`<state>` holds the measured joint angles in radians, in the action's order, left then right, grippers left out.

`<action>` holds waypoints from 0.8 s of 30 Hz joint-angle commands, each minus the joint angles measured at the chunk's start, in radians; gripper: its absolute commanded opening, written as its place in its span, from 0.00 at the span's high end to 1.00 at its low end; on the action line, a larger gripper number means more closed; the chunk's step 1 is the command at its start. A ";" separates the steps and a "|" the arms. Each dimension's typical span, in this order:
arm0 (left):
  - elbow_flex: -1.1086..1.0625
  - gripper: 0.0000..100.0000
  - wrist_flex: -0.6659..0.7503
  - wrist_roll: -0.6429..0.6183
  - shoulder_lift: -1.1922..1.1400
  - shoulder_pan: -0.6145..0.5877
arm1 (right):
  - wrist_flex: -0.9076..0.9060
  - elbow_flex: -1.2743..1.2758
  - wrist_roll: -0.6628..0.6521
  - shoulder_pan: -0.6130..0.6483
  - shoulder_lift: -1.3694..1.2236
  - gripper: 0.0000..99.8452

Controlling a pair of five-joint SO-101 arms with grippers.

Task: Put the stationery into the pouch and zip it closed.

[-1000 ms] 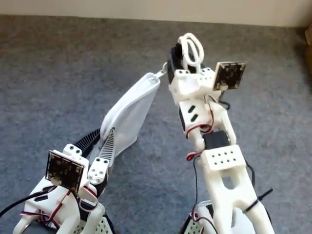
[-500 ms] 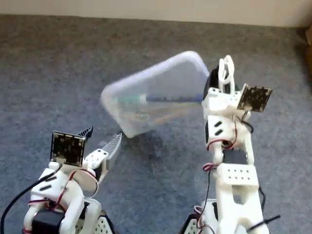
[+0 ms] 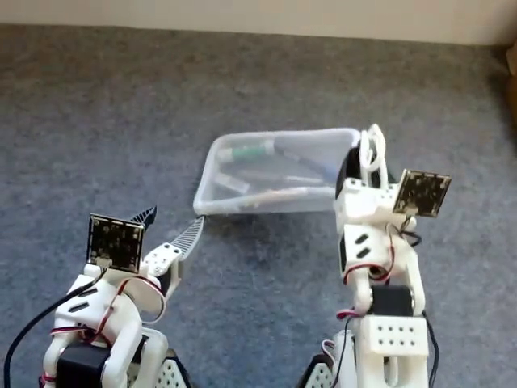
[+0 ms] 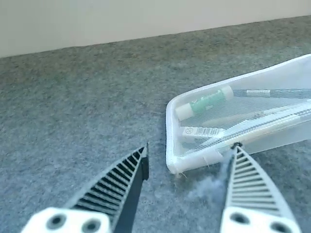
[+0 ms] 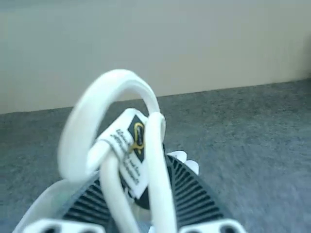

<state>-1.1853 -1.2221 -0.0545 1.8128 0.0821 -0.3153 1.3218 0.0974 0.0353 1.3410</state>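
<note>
On the grey surface (image 3: 121,105), in the middle, is the see-through pouch (image 3: 275,182). It stretches sideways between the two arms. Inside it you can see the stationery: a white tube with a green band (image 3: 246,150) near the far long edge, and some long thin pens (image 3: 279,192) lying along the pouch. From the left wrist view, the pouch (image 4: 243,121) looks like it has one end down on the surface, and the green and white tube (image 4: 204,103) is near that end.

The right arm (image 3: 380,259) is bent up and reaches forward to the right end of the pouch. The right jaws are closed tight on that end. A white loop (image 3: 373,149) sticks up over them. From the right wrist view, the loop (image 5: 97,97) curves up between the two dark ribbed jaws, and a small tag (image 5: 129,145) hangs on it.

The left arm (image 3: 113,307) is low and near the front, pointing at the left end of the pouch. The left jaws are partly open and hold nothing. One is dark and one is pale. The tip of the pale one is just beside the near corner of the pouch. I cannot tell if it touches. The dark one is off to the side over bare surface.

A pale wall (image 3: 242,12) runs along the back.
</note>
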 commanded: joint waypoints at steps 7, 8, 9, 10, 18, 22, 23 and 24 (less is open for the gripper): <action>0.001 0.75 0.025 -0.066 0.012 -0.018 | -0.358 -0.012 -0.012 0.137 0.323 0.81; -0.001 0.75 0.025 -0.066 0.012 -0.018 | -0.394 -0.010 -0.011 0.137 0.344 0.79; -0.001 0.75 0.025 -0.066 0.012 -0.018 | -0.424 -0.008 -0.011 0.137 0.367 0.78; -0.001 0.75 0.025 -0.066 0.012 -0.018 | -0.443 0.004 -0.009 0.137 0.389 0.78; -0.001 0.75 0.025 -0.066 0.012 -0.018 | -0.452 0.127 -0.014 0.137 0.496 0.78; -0.002 0.75 0.025 -0.066 0.012 -0.018 | -0.452 0.133 -0.014 0.137 0.490 0.78; -0.002 0.75 0.025 -0.066 0.012 -0.018 | -0.452 0.133 -0.014 0.137 0.490 0.78; -0.002 0.75 0.025 -0.066 0.012 -0.018 | -0.452 0.133 -0.014 0.137 0.490 0.78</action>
<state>-1.1914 -1.2221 -0.1128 1.8128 0.0790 -0.7649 1.4599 0.0974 0.1611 1.8197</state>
